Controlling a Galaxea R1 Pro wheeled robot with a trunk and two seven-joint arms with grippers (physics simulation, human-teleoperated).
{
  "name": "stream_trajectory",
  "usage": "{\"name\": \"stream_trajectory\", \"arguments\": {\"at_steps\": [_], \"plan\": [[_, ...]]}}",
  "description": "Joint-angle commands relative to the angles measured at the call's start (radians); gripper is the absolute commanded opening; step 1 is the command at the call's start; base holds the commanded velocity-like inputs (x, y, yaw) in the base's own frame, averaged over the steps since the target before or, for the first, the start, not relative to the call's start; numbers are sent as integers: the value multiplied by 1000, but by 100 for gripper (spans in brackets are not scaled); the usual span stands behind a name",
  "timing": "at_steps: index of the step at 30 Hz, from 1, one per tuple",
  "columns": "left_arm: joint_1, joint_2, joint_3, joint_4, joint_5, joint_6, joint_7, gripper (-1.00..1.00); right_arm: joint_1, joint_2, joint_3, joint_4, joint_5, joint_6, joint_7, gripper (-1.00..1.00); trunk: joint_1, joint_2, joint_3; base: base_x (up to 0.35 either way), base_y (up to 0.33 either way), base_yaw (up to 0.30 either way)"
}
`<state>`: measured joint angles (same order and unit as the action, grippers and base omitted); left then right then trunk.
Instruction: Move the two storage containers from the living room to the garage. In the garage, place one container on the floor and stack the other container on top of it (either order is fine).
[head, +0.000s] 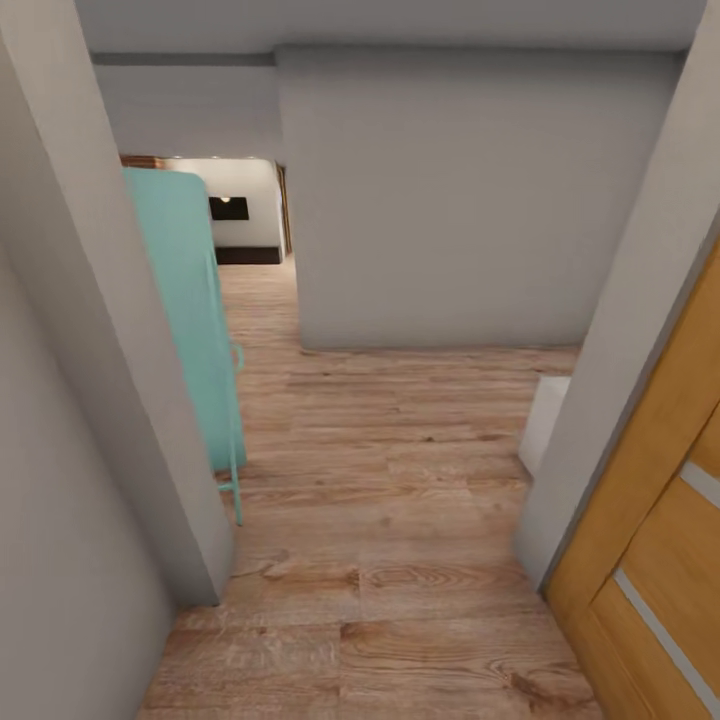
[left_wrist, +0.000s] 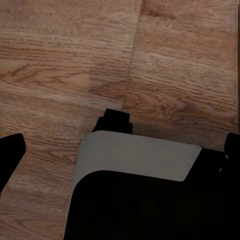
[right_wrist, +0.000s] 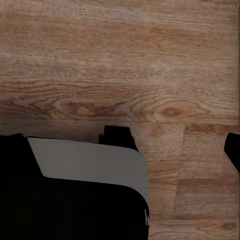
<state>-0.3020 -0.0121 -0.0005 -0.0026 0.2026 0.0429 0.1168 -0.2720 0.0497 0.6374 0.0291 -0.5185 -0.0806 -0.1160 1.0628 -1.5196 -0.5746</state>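
Observation:
The two storage containers are out of view, and so are the garage and its concrete floor. I stand on light wood planks (head: 400, 520) in a narrow passage. In the left wrist view my left gripper (left_wrist: 125, 141) hangs over the planks, its dark fingertips (left_wrist: 11, 152) spread to the picture's edges with nothing between them. The right gripper (right_wrist: 124, 138) is spread the same way, open and empty, one fingertip (right_wrist: 232, 150) at the edge. Both wrist views also catch my own grey and black base (left_wrist: 135, 165) below the grippers.
A grey wall corner (head: 90, 380) stands close on the left, with a teal folded ironing board and its thin legs behind it. A grey wall (head: 450, 200) blocks straight ahead. A wood-panelled door (head: 660, 540) and a white object (head: 545, 420) are at the right. A corridor leads back left to a lit room (head: 235, 205).

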Motion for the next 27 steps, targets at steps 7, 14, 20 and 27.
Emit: {"name": "stream_trajectory", "arguments": {"at_steps": [7,14,20,27], "plan": [[-1,0,-1,0,6,3,3,100,-1,1,8,3,-9,-5,-1,100,1,0,-1,322,0,0],[-1,0,-1,0,6,3,3,100,-1,1,8,3,-9,-5,-1,100,1,0,-1,322,0,0],[-1,0,-1,0,6,3,3,100,-1,1,8,3,-9,-5,-1,100,1,0,-1,322,0,0],[0,0,-1,0,6,3,3,100,-1,1,8,3,-9,-5,-1,100,1,0,-1,322,0,0]]}}
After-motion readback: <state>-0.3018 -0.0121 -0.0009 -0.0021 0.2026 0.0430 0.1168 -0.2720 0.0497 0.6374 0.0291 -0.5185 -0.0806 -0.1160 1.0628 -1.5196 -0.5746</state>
